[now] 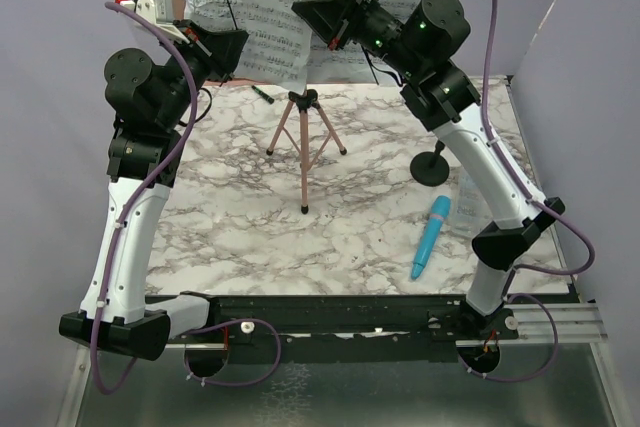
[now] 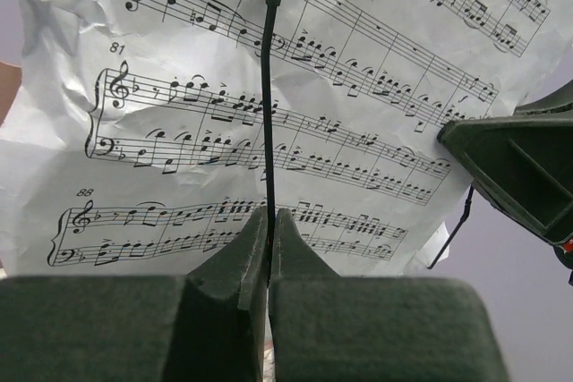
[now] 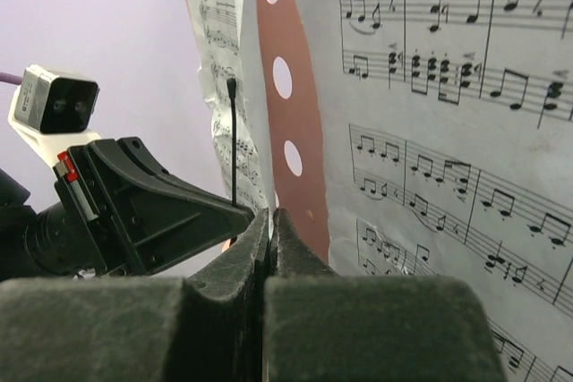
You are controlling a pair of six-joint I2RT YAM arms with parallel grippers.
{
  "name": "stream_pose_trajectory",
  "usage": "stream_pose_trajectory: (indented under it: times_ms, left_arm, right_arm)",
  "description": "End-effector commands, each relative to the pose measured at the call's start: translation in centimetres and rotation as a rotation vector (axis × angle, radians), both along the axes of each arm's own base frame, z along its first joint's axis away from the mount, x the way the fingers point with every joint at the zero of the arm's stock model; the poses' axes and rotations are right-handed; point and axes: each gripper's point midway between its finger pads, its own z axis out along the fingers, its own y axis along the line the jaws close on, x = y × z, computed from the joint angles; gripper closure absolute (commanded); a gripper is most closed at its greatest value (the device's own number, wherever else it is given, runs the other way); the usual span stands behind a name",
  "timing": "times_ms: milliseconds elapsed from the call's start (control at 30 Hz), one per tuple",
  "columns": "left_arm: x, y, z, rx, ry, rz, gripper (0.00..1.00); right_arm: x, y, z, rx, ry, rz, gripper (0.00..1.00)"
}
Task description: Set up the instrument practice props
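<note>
The pink perforated music stand stands on its tripod legs at the 12 o'clock side of the marble-patterned bench. Its desk is covered by the white sheet-music pages. In the left wrist view the page is creased along its 9 o'clock edge, and the printed bar numbers "81" and "88" can be read at the start of two staff systems.

The left gripper is at the 6 o'clock edge of that page. Its jaws are pressed narrow on a thin black page-holder wire that runs straight up toward 12 o'clock across the staves.

The right gripper has its jaws fully together at the foot of the stand's pink strip of round holes, which shows between two pages. Whether they pinch paper or the panel's edge cannot be told.

The two grippers are just beside each other, each visible in the other's wrist view.

The bright blue toy microphone lies flat at 4 o'clock from the tripod. The small black round-based mic stand sits at 3 o'clock, near the microphone's upper end but apart from it. A small black-green stick lies at 9 o'clock from the tripod hub.
</note>
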Motion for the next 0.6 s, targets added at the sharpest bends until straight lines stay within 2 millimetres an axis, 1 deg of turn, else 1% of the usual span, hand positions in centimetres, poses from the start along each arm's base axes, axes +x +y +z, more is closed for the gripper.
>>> stream_pose_trajectory:
  times_ms: [0, 133, 567]
  left_arm:
    - [-1.0, -0.1, 1.0, 0.0, -0.036, -0.018, 1.0]
    - [-1.1, -0.2, 0.9, -0.001, -0.038, -0.026, 1.0]
    - [-1.5, -0.9, 1.1, -0.003, -0.052, -0.073, 1.0]
  right_arm:
    - [-0.1, 1.0, 0.2, -0.007, -0.024, 0.031, 1.0]
    - [-0.3, 1.5, 0.8, -0.004, -0.039, 0.06, 1.0]
    - [-0.4, 2.9, 1.0, 0.025, -0.036, 0.131, 0.99]
